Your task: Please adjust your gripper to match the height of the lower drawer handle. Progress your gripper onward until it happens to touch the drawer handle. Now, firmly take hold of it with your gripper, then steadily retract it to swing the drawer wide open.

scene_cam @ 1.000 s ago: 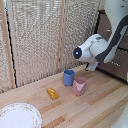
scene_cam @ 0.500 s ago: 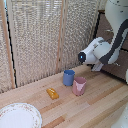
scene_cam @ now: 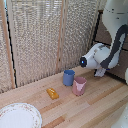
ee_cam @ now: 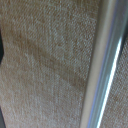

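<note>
Drawer handle: smooth silver metal bar, close against the wrist camera.
Drawer: brown, fine woven-looking grain behind the handle.
Gripper: jaws open.
Writing: none legible.

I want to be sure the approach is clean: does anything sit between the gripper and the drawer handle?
Nothing visible does. The wrist view shows only the drawer handle against the drawer front, very close. The fingers are open.
</note>
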You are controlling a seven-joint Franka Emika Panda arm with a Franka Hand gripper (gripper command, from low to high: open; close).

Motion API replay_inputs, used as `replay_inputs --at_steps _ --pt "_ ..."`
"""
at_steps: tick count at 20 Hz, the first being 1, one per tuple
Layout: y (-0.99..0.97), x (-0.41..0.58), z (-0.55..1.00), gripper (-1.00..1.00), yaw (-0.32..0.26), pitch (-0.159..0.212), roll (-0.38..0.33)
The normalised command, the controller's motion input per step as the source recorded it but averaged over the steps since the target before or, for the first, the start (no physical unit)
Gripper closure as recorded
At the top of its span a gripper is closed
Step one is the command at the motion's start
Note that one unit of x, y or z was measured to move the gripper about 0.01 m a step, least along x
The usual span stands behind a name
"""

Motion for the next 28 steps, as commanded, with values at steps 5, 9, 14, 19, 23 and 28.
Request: replay_inputs --at_steps 5,9,14,19,23,28 --pt "0.0 -0.16 0.15 1.0 0.094 0.017 -0.095" --pt "-0.12 -0.087 -0.02 1.0 -0.001 -0.001 0.0" --pt "-0.01 -0.116 -0.09 1.0 0.075 0.003 0.023" --pt "0.3 0.013 -0.07 1.0 0.088 -0.07 0.166" --pt "0.53 0.229 -0.03 1.0 0.026 -0.13 0.277" --pt "0.45 0.252 0.0 1.0 0.019 -0.119 0.329"
